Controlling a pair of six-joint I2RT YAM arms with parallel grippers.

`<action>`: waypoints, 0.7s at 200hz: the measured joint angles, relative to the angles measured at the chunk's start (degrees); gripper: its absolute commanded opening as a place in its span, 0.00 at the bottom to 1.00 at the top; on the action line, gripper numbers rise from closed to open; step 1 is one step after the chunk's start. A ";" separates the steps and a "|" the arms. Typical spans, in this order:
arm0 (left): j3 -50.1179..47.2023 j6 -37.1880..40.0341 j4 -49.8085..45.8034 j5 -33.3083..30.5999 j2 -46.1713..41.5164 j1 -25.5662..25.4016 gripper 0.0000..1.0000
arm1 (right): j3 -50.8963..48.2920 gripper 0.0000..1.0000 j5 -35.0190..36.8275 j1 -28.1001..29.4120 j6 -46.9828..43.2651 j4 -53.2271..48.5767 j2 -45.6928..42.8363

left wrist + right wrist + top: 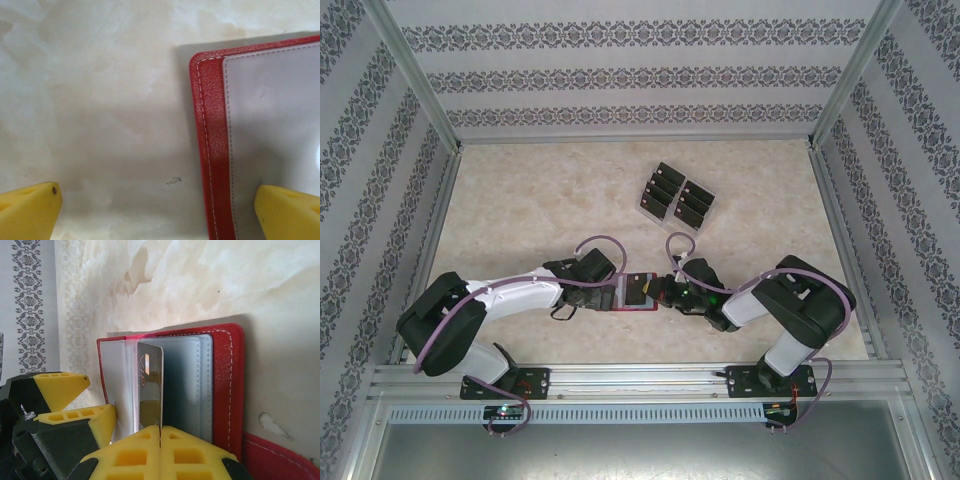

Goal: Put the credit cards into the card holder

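The red card holder lies open on the table between both grippers, its grey-blue inside facing up. My right gripper is shut on a black credit card marked VIP. The card lies at a slant with its far end inside a pocket of the holder. From the left, my left gripper stands open and straddles the holder's red edge, one yellow fingertip over the pale inside and the other over the bare table. In the top view the grippers nearly meet.
A clear slotted stand with several more black cards sits at the back centre of the marble table. Patterned walls enclose the sides and back. An aluminium rail runs along the near edge.
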 measured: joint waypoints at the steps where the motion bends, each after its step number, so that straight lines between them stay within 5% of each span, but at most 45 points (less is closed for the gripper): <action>1: 0.00 0.00 0.00 0.00 0.02 0.00 1.00 | 0.02 0.00 -0.02 0.00 -0.02 0.00 0.00; 140: -0.09 -0.02 0.35 0.09 0.15 -0.02 1.00 | 3.26 0.00 -3.19 0.52 0.07 2.82 4.98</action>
